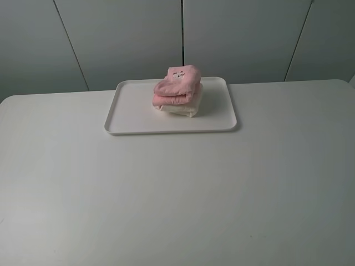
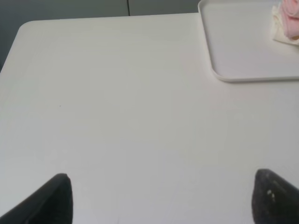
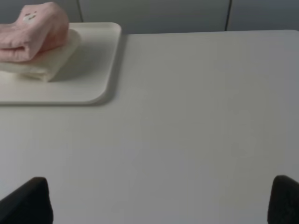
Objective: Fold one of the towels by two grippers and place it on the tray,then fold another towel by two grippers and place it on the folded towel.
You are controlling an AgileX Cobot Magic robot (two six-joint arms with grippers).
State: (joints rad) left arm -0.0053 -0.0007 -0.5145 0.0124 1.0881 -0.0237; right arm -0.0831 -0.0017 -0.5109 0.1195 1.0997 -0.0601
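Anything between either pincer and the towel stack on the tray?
Nothing visible. Bare table lies between the left pincer and the tray, and likewise for the right pincer. The pink towel sits on the cream towel.

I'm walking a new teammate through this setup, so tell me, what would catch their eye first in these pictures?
First, the pink towel, folded and lying on top of a folded cream towel, the only colour in the scene. The stack sits toward the back right part of a white tray at the far middle of the white table. Both wrist views show wide-open pincer tips over bare table, well short of the tray.
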